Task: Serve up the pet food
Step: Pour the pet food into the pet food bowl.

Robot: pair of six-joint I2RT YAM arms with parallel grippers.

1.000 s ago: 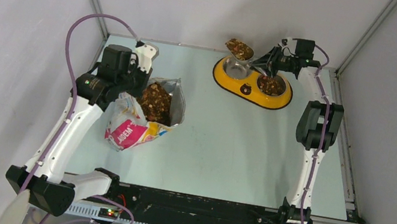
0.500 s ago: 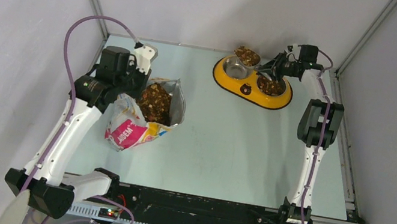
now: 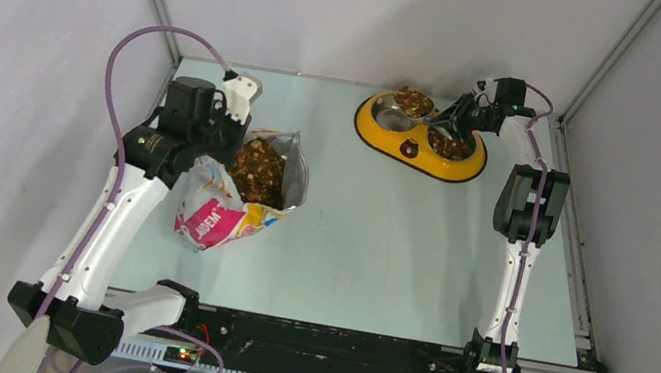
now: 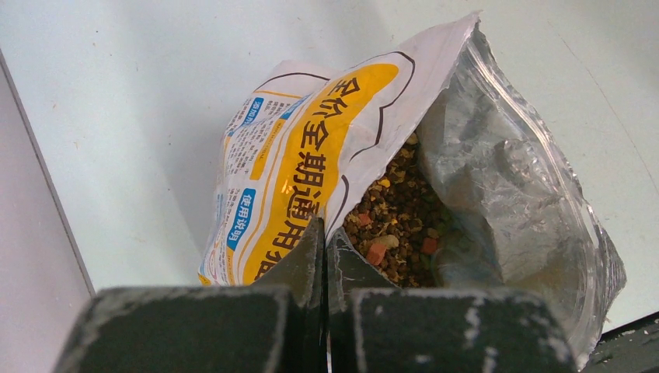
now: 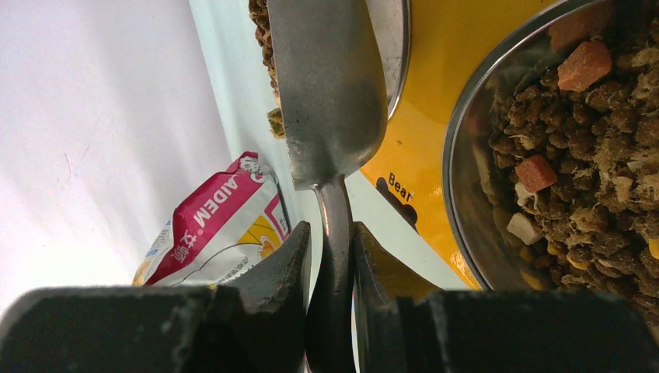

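One scoop [image 5: 330,93] of pet food [image 3: 412,99] beyond right gripper [image 5: 330,233], handle pinched — left gripper [image 4: 324,233] pinching bag [image 4: 311,155]

Top looks down — wrist views close; bag [image 3: 212,217] shared.

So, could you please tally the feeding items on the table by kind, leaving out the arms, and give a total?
Food bag: 1
Yellow double-bowl feeder: 1
Metal scoop: 1
Total: 3
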